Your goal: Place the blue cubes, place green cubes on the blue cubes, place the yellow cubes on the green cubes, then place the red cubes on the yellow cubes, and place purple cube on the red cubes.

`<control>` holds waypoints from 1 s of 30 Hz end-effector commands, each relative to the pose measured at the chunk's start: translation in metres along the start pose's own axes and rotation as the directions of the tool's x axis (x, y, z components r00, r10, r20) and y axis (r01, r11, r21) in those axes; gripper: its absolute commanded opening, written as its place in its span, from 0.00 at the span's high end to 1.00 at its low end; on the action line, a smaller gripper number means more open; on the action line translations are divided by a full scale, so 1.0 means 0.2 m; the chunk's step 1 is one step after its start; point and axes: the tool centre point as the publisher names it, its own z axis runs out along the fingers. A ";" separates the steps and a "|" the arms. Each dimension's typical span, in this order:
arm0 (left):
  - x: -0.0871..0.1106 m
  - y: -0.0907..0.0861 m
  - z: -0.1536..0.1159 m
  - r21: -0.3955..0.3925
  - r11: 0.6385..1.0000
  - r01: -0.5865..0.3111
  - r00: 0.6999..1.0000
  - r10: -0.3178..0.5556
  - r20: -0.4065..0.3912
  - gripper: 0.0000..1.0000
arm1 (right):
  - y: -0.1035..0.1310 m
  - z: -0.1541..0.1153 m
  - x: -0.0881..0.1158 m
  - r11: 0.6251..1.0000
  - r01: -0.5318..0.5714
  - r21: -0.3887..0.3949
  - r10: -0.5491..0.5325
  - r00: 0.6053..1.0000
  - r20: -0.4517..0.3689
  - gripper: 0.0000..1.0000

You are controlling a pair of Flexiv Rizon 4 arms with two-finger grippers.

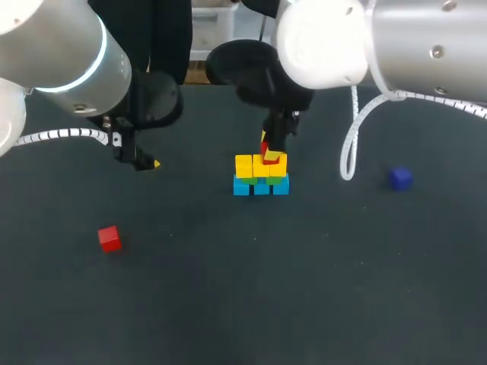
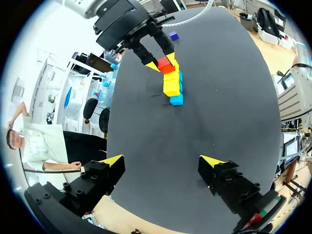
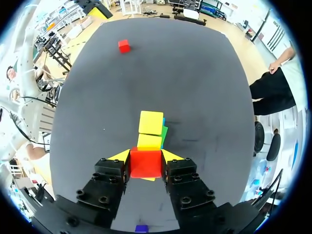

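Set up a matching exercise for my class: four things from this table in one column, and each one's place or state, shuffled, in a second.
Things
1. purple cube
2. blue cubes
3. left gripper
4. right gripper

Place or state
A. shut on a red cube
B. bottom row of the stack
C. alone on the table, away from the stack
D. open, holding nothing

Pairs: 1-C, 2-B, 3-D, 4-A

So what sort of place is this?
Likely a robot lab bench: a left arm and right arm over a dark table, the right jaws shut on a red cube at a stack of coloured cubes.
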 end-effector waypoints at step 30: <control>0.00 0.00 0.00 -0.001 1.000 0.002 1.000 -0.002 -0.004 0.00 | -0.02 0.01 0.01 1.000 -0.012 -0.018 0.012 1.000 0.008 1.00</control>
